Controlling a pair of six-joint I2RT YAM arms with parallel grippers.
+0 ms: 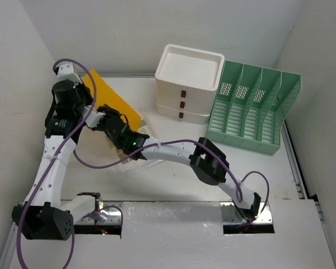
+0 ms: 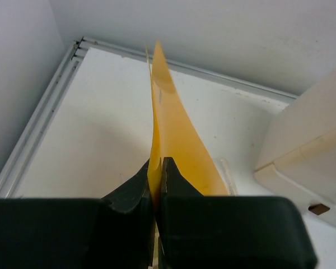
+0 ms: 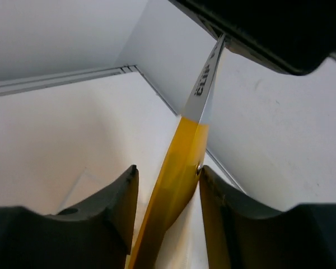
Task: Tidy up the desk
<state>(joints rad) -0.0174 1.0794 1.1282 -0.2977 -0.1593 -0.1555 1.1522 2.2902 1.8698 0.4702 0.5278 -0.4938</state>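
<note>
Up at 10 o'clock on the white worktop point(image 1: 173, 182), left arm point(image 1: 53, 162) reared high, left claw point(image 2: 157, 168) pinched tight on yellow folder point(image 2: 173, 123), right arm point(image 1: 210, 162) stretched across toward 10, right claw point(image 3: 167, 169) half-wide around folder's edge

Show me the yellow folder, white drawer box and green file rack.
yellow folder point(image 2: 169, 129), left wrist view, its middle.
white drawer box point(image 1: 189, 70), top view, its top.
green file rack point(image 1: 252, 109), top view, middle compartment.

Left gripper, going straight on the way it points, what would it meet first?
Holding the yellow folder, the left gripper would likely meet the back wall first; depth is unclear.
</note>
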